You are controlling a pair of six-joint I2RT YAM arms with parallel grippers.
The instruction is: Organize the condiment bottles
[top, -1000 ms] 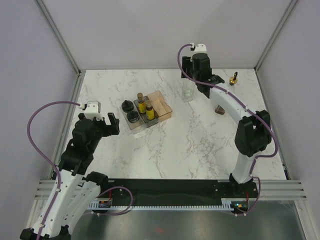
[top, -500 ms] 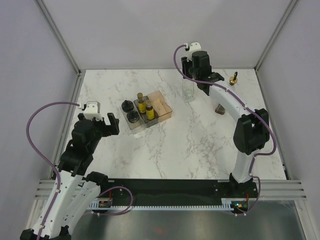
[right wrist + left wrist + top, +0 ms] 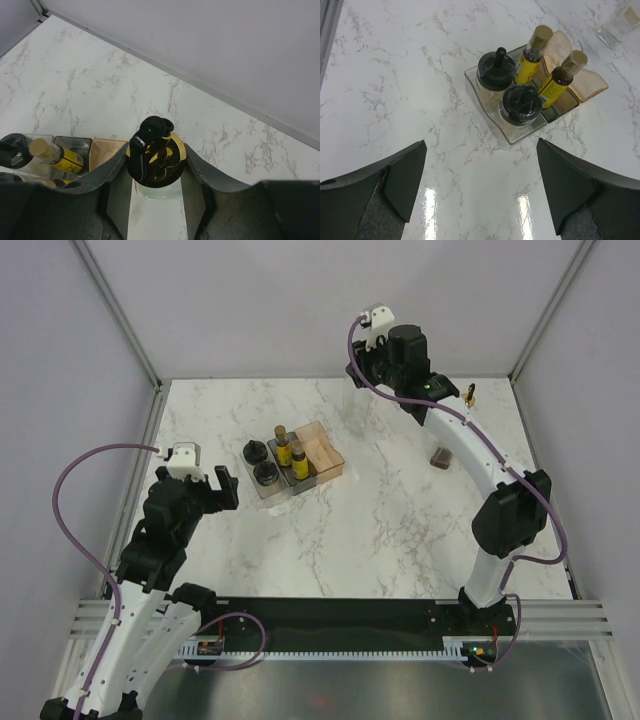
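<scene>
Your right fingers (image 3: pixel 116 182) pinch a tall bottle (image 3: pixel 155 162) at the neck, one pad on each side just under its spout (image 3: pixel 169 152), so the right gripper (image 3: pixel 156 175) is clamped on it. The bottle stands upright in the grip, long axis vertical, its clear body hanging toward the table (image 3: pixel 100 85). From above, that gripper sits high over the far edge and the bottle's clear body shows below it.

The orange bin (image 3: pixel 325 452) lies down and to the near left of the grip. It touches the grey bin (image 3: pixel 75 143) holding the yellow bottles (image 3: pixel 298 460), and the jars (image 3: pixel 266 474) fill the clear bin (image 3: pixel 506 138) beside it. I judge the next move to be a carry to the near left, keeping the bottle plumb.

Your left gripper (image 3: pixel 480 150) is nearer the bins, with fingers spread wide and holding nothing. A second tall bottle (image 3: pixel 468 396) stands at the far right corner.
</scene>
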